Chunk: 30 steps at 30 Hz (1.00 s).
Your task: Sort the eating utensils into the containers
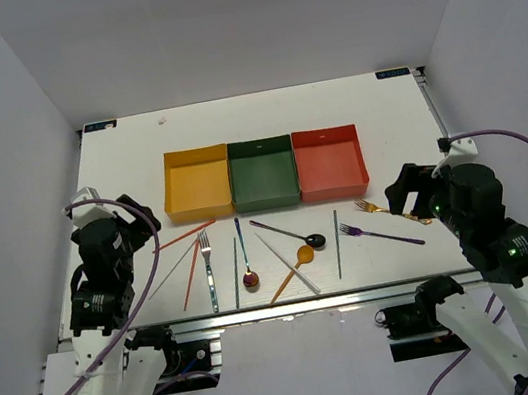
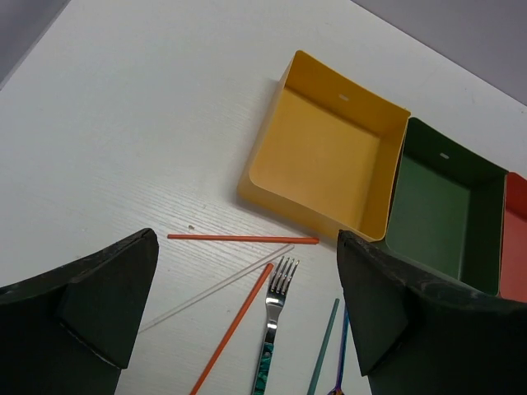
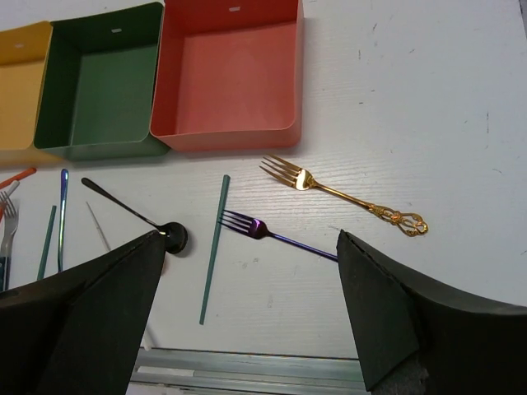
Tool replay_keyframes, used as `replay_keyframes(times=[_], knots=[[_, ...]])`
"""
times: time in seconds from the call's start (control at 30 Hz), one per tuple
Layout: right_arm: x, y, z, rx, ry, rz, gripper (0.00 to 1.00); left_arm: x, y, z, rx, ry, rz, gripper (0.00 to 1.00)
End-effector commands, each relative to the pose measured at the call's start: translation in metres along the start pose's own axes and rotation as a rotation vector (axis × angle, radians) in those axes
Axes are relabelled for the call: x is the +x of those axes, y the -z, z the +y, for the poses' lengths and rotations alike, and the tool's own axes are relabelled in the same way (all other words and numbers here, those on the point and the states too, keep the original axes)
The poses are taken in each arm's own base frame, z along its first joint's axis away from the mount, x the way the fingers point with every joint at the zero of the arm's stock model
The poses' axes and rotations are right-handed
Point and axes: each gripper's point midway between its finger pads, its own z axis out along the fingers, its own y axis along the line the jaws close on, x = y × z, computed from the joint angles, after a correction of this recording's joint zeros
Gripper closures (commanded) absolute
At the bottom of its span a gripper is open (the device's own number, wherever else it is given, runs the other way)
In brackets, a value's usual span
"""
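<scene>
Three trays stand in a row: yellow (image 1: 197, 183), dark green (image 1: 263, 172) and red (image 1: 330, 161), all empty. In front lie the utensils: two orange chopsticks (image 1: 185, 236), a silver fork (image 1: 207, 263), a black spoon (image 1: 290, 232), an orange spoon (image 1: 294, 271), a green chopstick (image 1: 338, 243), a purple fork (image 1: 382, 234) and a gold fork (image 1: 385, 209). My left gripper (image 2: 247, 271) is open and empty above the orange chopsticks (image 2: 243, 239) and silver fork (image 2: 278, 304). My right gripper (image 3: 251, 247) is open and empty above the purple fork (image 3: 263, 228), near the gold fork (image 3: 342, 193).
A teal chopstick (image 1: 236, 273), a blue-handled spoon (image 1: 244, 257) and a white chopstick (image 1: 287, 264) lie among the others. A clear chopstick (image 2: 214, 288) lies by the orange ones. The table's metal front edge (image 1: 282, 306) runs just below the utensils.
</scene>
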Motion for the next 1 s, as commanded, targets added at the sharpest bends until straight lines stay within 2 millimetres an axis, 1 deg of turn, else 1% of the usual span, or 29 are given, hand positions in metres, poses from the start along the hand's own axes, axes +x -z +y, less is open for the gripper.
replay_keyframes(times=[0.0,0.17,0.23,0.27,0.37,0.4,0.47,0.5,0.53,0.6,0.63,0.7,0.73,0.8,0.83,0.87,0.9,0.93,0.97], knots=[[-0.011,-0.001,-0.002,0.020,-0.014,-0.039,0.11,-0.004,0.000,-0.001,0.001,0.010,-0.016,0.02],[-0.008,-0.004,-0.001,0.019,-0.022,-0.026,0.11,-0.003,0.000,-0.003,0.012,0.010,-0.016,0.02],[-0.008,-0.005,0.002,0.010,-0.056,-0.027,0.11,-0.003,-0.001,-0.003,0.012,0.010,-0.015,0.02],[-0.007,-0.007,0.005,0.000,-0.101,-0.027,0.11,-0.003,-0.001,-0.004,0.014,0.010,-0.015,0.02],[-0.007,-0.017,0.011,-0.017,-0.141,-0.022,0.11,-0.003,-0.002,-0.003,0.011,0.011,-0.013,0.02],[-0.003,-0.027,0.003,0.042,-0.162,-0.002,0.11,-0.002,-0.002,-0.003,0.012,0.010,-0.011,0.02],[0.002,-0.037,-0.013,0.152,-0.201,0.013,0.11,-0.001,-0.003,-0.004,0.014,0.010,-0.010,0.02],[0.005,-0.046,-0.033,0.291,-0.269,0.009,0.11,-0.001,-0.002,-0.005,0.022,0.009,-0.008,0.02],[0.009,-0.048,-0.047,0.377,-0.317,0.003,0.11,0.001,-0.003,-0.006,0.024,0.007,-0.002,0.02],[0.018,-0.053,-0.069,0.513,-0.416,-0.007,0.11,0.002,-0.004,-0.007,0.030,0.003,0.004,0.02],[0.024,-0.056,-0.079,0.577,-0.535,-0.033,0.11,0.003,-0.005,-0.009,0.037,0.001,0.011,0.02],[0.034,-0.055,-0.096,0.692,-0.675,-0.093,0.14,0.003,-0.004,-0.011,0.050,-0.001,0.010,0.02],[0.042,-0.058,-0.103,0.729,-0.762,-0.134,0.16,0.004,-0.004,-0.012,0.054,-0.003,0.013,0.02],[0.048,-0.065,-0.111,0.781,-0.835,-0.179,0.22,0.006,-0.004,-0.014,0.061,-0.007,0.018,0.02],[0.049,-0.070,-0.112,0.791,-0.896,-0.195,0.23,0.006,-0.003,-0.014,0.063,-0.007,0.018,0.02],[0.057,-0.080,-0.113,0.827,-0.908,-0.154,0.24,0.007,-0.003,-0.015,0.067,-0.010,0.019,0.02],[0.062,-0.084,-0.113,0.850,-0.926,-0.128,0.24,0.007,-0.003,-0.016,0.071,-0.011,0.019,0.02],[0.071,-0.085,-0.115,0.896,-0.941,-0.081,0.24,0.008,-0.003,-0.016,0.072,-0.012,0.021,0.02],[0.071,-0.091,-0.112,0.911,-0.992,-0.065,0.24,0.007,-0.002,-0.017,0.073,-0.012,0.019,0.02]])
